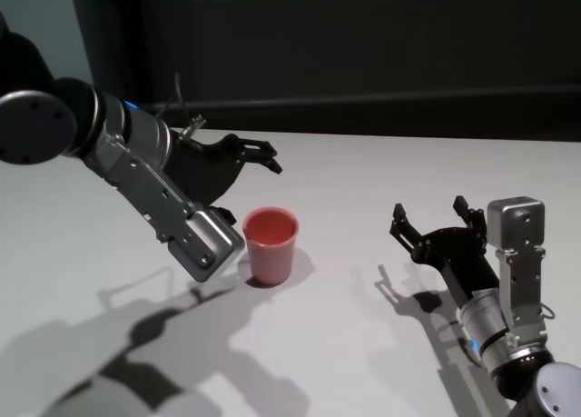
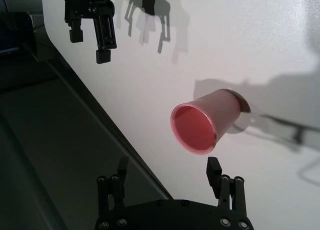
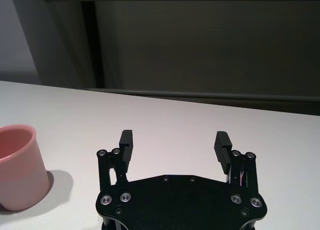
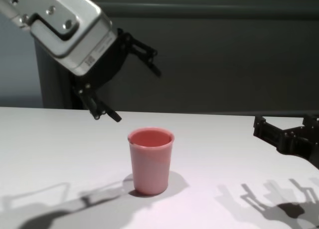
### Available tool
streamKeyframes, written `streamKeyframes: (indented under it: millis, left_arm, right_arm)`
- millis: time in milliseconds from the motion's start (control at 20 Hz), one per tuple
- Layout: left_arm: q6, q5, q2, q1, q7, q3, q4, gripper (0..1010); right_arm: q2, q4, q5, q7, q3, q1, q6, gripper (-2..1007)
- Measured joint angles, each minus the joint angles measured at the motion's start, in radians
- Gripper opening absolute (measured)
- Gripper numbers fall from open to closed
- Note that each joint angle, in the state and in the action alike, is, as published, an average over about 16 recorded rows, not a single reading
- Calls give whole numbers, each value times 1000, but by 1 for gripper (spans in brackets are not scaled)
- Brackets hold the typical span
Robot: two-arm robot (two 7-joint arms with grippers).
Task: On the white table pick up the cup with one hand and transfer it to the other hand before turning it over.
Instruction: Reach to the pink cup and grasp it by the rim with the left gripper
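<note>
While it stands upright on the white table [image 1: 363,362], the cup [image 1: 270,244] shows smooth pink plastic, tapering to a narrower base, its mouth up. Right gripper [image 1: 436,219] rests low nearby, spread wide, empty. Left gripper [image 1: 238,167], spread too, hovers above and to the left of the cup, its wrist partly cut off.

The counter [image 1: 381,163] looks like a plain matt white surface, smooth enough to carry soft shadows but with no shine. The cup [image 1: 270,244] appears to be smooth pink plastic with a faint satin sheen along its rim. The left tool [image 1: 247,159] has matt black fingers below a brushed light grey metal housing set with small screws, and the right tool [image 1: 434,221] is matt black, studded with bright screw heads.
</note>
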Motion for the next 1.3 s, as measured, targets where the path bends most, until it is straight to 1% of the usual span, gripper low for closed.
streamKeyframes:
  millis: [350,650,900,1300]
  left_arm:
    - [-19,54,-38,-53,-52,77,32,1001]
    - [-28,86,-71,-82,-80,132,69,1001]
    - [-32,99,-96,-97,-91,165,106,1001]
    - [-38,111,-132,-118,-98,208,172,1001]
  right_arm:
    - [0,0,0,0,0,0,0,1002]
    - [0,0,0,0,0,0,0,1002]
    - [0,0,0,0,0,0,0,1002]
    - [0,0,0,0,0,0,0,1002]
